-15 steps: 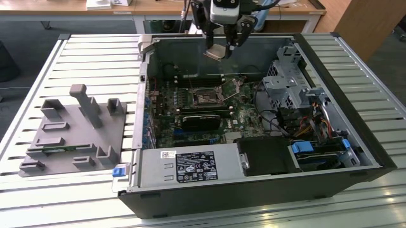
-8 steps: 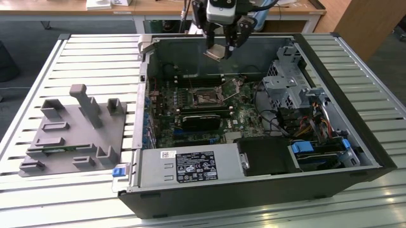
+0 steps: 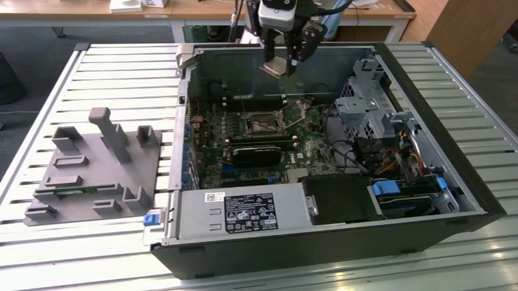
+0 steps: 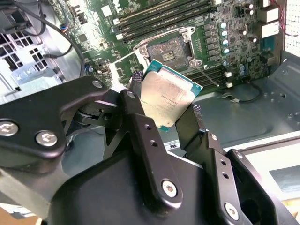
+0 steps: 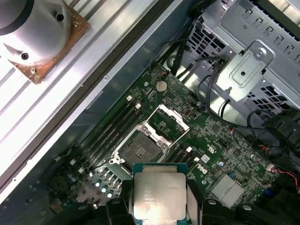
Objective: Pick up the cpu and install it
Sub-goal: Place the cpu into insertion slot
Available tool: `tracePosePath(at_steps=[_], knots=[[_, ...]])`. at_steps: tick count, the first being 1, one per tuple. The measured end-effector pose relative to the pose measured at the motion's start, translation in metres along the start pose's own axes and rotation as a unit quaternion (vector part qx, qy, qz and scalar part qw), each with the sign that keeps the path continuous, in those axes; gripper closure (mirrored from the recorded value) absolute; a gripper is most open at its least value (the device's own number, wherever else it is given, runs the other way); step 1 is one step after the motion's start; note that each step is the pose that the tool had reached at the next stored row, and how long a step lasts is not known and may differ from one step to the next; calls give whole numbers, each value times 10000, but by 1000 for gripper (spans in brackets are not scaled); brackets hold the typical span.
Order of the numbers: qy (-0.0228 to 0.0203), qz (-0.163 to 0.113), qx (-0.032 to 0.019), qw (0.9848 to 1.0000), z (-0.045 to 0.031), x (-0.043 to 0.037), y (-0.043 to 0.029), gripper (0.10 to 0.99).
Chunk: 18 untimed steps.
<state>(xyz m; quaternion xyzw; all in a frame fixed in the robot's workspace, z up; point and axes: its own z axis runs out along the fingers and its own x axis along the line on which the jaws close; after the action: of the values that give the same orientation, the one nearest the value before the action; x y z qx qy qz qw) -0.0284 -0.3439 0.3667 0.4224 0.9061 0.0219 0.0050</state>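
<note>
My gripper (image 3: 278,65) hangs above the open computer case, shut on the cpu (image 3: 276,66), a thin square chip with a silvery metal top. In both wrist views the cpu (image 4: 168,95) (image 5: 158,194) is pinched by its edges between the two black fingers (image 4: 140,123). Below it lies the motherboard's square socket (image 3: 263,127) (image 4: 169,49) (image 5: 139,149), its metal retention frame flipped open. The chip is in the air, well above the socket and apart from it.
The black case (image 3: 453,182) lies on its side on a slatted metal table (image 3: 121,79). A grey fixture tray with upright pegs (image 3: 93,167) sits at the exterior view's left. A metal drive cage (image 3: 368,106), cables and a power supply (image 3: 242,212) crowd the case.
</note>
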Motion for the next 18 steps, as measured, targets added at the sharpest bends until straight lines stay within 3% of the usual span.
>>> tracePosePath(at_steps=[18], knots=[[-20,465,-4,9989,5,0,0,545]])
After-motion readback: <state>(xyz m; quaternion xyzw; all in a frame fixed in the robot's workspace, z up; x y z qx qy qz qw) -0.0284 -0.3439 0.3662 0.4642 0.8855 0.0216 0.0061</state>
